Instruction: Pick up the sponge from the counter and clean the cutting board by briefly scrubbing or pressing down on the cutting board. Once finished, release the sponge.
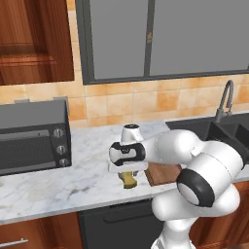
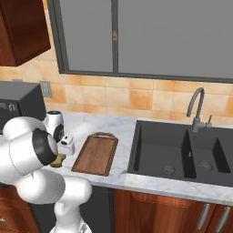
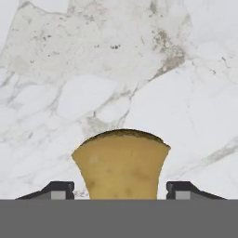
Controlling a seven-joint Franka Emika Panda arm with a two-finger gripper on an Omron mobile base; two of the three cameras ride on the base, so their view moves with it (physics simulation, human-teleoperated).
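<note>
The mustard-yellow sponge (image 3: 121, 162) lies on the white marble counter (image 3: 139, 69), and its pinched waist sits between my two fingertips. My gripper (image 3: 120, 189) is open around it, with a narrow gap showing on each side between the sponge and the dark fingers (image 3: 58, 189). From the left base view my gripper (image 1: 128, 174) points down over the sponge (image 1: 130, 182), near the counter's front edge. The reddish-brown cutting board (image 1: 163, 174) lies just to the sponge's right, partly behind my arm. The right base view shows the whole cutting board (image 2: 96, 154), with the sponge (image 2: 58, 160) left of it.
A dark grey microwave (image 1: 31, 136) stands at the counter's left. A black double sink (image 2: 177, 152) with a grey faucet (image 2: 196, 109) lies right of the board. The tiled wall and a window run behind the counter (image 1: 73, 180).
</note>
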